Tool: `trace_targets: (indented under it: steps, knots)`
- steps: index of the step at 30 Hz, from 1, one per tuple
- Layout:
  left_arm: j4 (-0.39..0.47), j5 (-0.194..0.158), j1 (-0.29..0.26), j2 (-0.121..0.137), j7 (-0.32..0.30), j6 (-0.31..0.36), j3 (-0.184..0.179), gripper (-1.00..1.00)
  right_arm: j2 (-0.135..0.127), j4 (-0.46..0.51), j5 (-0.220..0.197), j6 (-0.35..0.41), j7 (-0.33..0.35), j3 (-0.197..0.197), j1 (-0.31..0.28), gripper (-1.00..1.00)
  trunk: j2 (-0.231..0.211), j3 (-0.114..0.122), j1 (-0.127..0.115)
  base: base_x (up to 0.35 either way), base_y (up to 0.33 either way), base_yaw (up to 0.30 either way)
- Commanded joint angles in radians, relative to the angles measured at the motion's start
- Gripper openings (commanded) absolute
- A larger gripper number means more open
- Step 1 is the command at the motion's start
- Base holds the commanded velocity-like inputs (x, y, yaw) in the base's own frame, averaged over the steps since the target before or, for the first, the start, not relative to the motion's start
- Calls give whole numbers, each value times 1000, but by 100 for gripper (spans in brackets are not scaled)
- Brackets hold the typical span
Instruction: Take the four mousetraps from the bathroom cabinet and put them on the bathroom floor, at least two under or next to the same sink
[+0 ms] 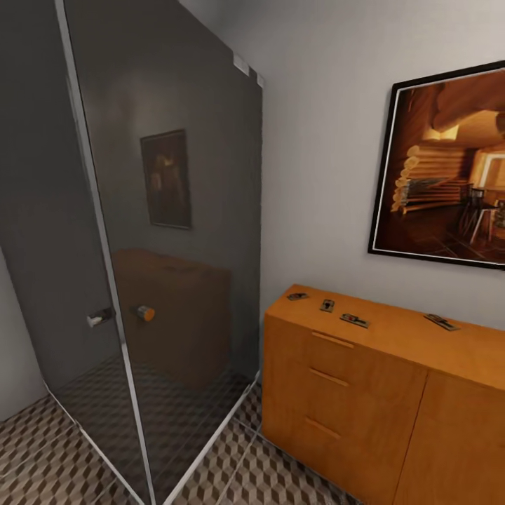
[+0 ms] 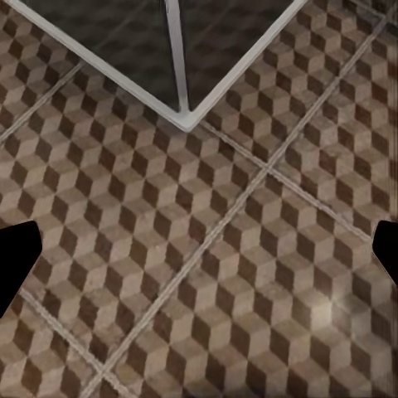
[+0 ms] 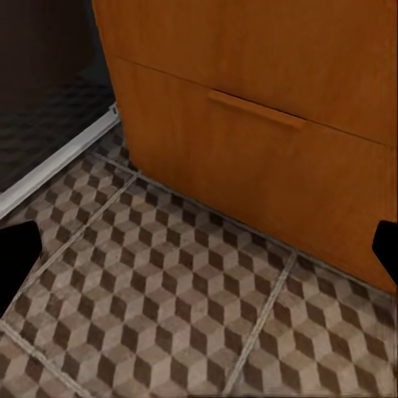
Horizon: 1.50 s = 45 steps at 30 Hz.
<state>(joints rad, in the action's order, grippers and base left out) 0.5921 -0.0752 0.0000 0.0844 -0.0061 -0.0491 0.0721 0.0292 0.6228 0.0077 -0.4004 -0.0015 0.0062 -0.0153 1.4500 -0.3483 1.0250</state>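
Several mousetraps lie flat on top of the orange-brown cabinet (image 1: 365, 393) in the head view. Three mousetraps (image 1: 327, 305) sit close together near its left end, and another mousetrap (image 1: 441, 322) lies farther right. The cabinet's lower drawer front with its bar handle (image 3: 257, 109) shows in the right wrist view. My right gripper (image 3: 199, 253) hangs open over the bathroom floor (image 3: 166, 315) just in front of that drawer. My left gripper (image 2: 199, 257) is open too, above the cube-patterned bathroom floor (image 2: 249, 274), with nothing between its fingers.
A dark glass shower enclosure (image 1: 161, 245) with a metal frame stands left of the cabinet; its base corner (image 2: 184, 116) lies close ahead of the left gripper. A framed painting (image 1: 449, 168) hangs on the wall above the cabinet. Open tiled floor (image 1: 266, 477) runs between shower and cabinet.
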Motion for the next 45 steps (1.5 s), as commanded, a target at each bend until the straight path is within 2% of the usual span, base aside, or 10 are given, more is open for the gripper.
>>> trace_targets:
  steps: [1,45]
  knots:
    - [0,0,0,0,0,0,0,100,0,0,0,0,0,0,0,100,0,0,0,0,0,-289]
    - [0,0,0,0,0,0,0,100,0,0,0,0,0,1,0,100,0,0,0,0,0,-289]
